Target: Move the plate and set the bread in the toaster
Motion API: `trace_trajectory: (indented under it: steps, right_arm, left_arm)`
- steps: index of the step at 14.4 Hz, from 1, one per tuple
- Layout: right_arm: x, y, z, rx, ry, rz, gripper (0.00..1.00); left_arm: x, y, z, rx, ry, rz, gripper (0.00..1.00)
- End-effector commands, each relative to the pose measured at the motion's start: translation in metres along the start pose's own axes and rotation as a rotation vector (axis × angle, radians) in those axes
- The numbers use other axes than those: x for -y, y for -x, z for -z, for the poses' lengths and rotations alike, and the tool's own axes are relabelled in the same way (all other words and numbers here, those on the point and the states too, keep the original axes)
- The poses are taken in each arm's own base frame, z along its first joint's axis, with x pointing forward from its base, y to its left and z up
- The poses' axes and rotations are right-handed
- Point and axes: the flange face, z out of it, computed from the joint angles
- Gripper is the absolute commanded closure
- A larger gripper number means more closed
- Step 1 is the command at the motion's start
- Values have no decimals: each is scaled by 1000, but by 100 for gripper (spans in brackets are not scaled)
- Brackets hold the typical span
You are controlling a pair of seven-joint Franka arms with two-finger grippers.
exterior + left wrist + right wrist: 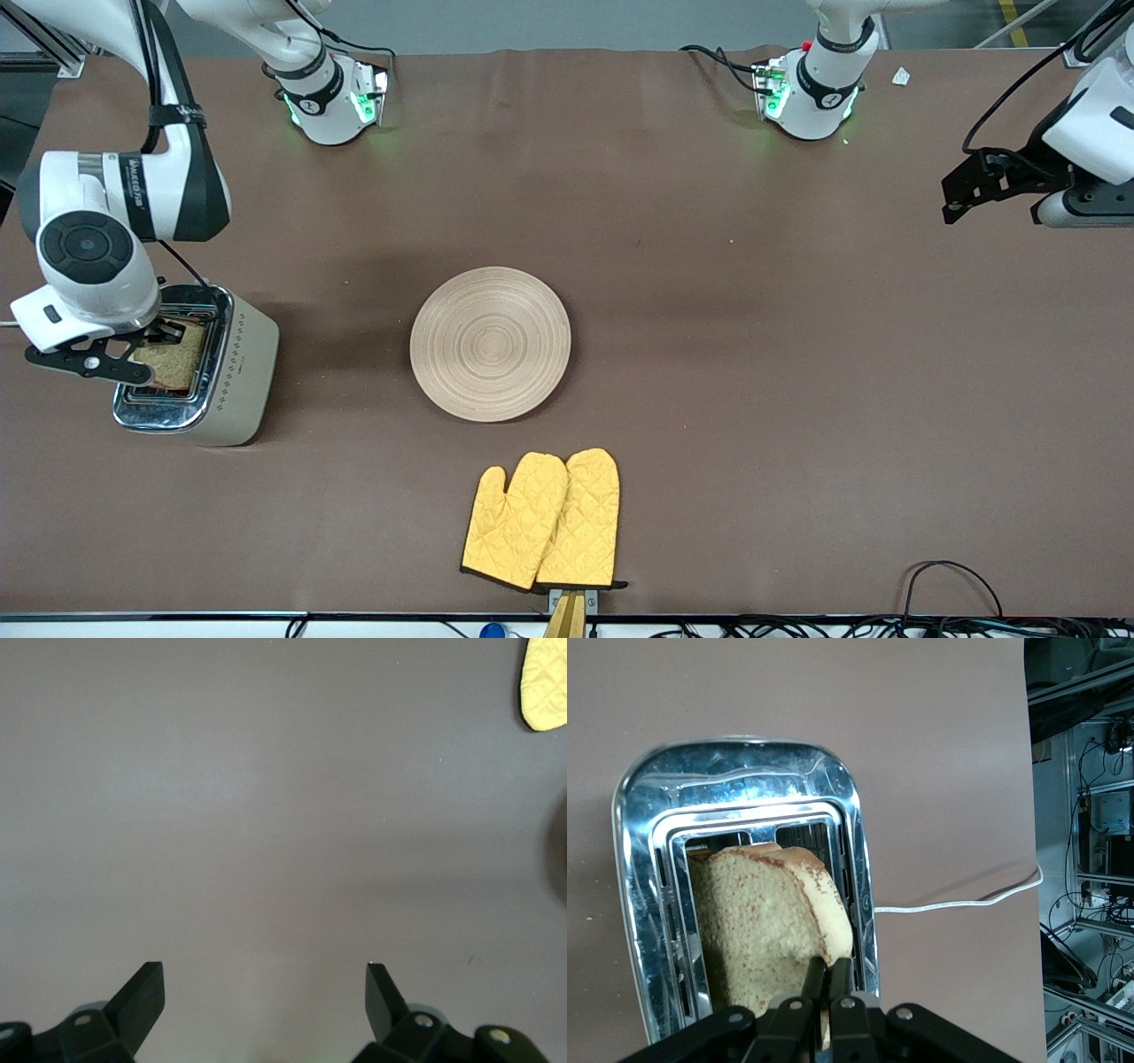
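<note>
Over toaster (197, 372), speckled brown bread (173, 357)

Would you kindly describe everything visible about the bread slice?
The bread is one brown, speckled slice with a darker crust. It stands tilted in a slot of the toaster, its upper part above the chrome top. The right end effector is shut on its edge; nothing else but the toaster touches it.

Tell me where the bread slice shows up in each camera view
Front view: bread sits in the toaster at the right arm's end, under the right gripper.
Left wrist view: not in it.
Right wrist view: bread fills the middle, pinched at its edge.
Shared landmark: the toaster's chrome top.
</note>
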Motion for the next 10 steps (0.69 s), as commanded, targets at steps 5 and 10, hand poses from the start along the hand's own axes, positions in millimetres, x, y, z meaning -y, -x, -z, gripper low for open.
trace_trajectory:
  steps: [5,10]
  right_arm:
    - [-3,-17,26,69,-306,-192,0]
    - [19,-18,70,36,-385,-130,0]
  left_arm:
    - [4,-9,3,-7,-3,2,0]
    - [4,-10,0,-2,-1,6,0]
